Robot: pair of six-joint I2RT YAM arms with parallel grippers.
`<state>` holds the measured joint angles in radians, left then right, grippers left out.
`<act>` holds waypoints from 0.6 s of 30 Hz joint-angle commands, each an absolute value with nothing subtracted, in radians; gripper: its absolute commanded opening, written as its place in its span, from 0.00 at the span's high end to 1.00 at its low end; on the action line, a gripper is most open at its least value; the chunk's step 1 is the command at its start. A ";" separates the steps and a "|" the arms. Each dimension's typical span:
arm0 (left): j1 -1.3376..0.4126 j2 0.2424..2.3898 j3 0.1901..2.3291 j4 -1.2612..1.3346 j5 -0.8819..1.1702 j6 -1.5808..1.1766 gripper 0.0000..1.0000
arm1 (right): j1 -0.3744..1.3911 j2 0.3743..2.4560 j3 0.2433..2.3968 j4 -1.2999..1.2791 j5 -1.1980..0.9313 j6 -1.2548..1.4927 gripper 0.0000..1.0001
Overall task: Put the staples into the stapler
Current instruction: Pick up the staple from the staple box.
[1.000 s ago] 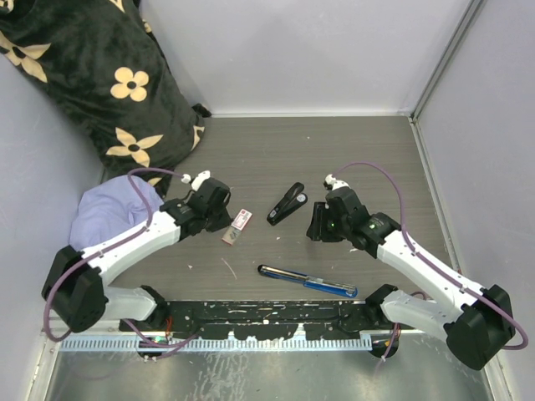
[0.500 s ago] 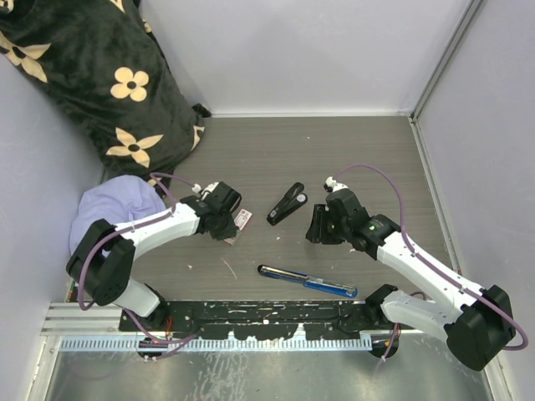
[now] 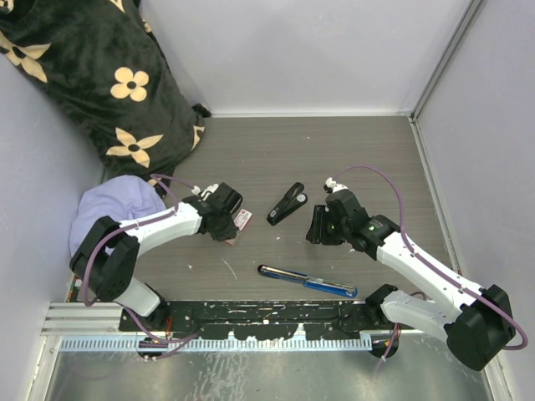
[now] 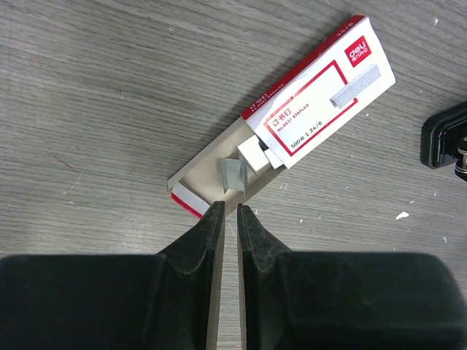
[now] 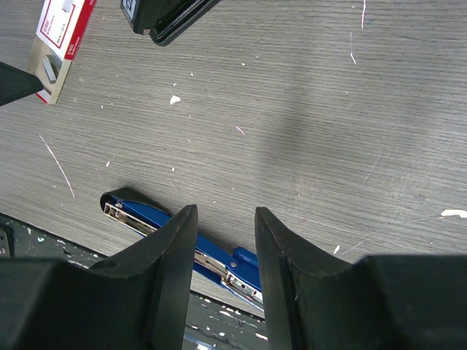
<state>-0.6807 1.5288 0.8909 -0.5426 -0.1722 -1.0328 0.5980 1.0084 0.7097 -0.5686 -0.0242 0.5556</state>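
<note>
The staples box [image 4: 314, 109], white with a red label, lies on the wood table with its tray slid partly out of the sleeve. A grey staple strip [image 4: 235, 175] sits in the tray. My left gripper [image 4: 228, 208] hovers at the tray's open end, jaws a narrow slit apart with nothing between them. From above, the left gripper [image 3: 227, 224] touches the box [image 3: 243, 220]. A blue stapler [image 3: 307, 281] lies opened flat near the front edge, its metal channel showing [image 5: 211, 259]. My right gripper [image 5: 225, 213] hangs open above it, empty.
A black stapler [image 3: 286, 203] lies closed between the two arms, also at the right edge of the left wrist view [image 4: 445, 142]. A black flowered cushion [image 3: 92, 75] and lavender cloth [image 3: 104, 213] fill the left. Walls enclose the back and the sides.
My left arm has lowered its gripper toward the staples box, and its jaws have parted slightly. The right arm has barely moved.
</note>
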 commanded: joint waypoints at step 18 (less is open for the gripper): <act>-0.667 1.541 0.871 -0.488 -0.203 -1.019 0.87 | 0.595 1.009 0.726 -0.543 -0.021 0.561 0.56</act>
<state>-0.6758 1.5452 0.8768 -0.5278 -0.1791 -1.0317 0.5980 1.0103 0.7097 -0.5686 -0.0242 0.5556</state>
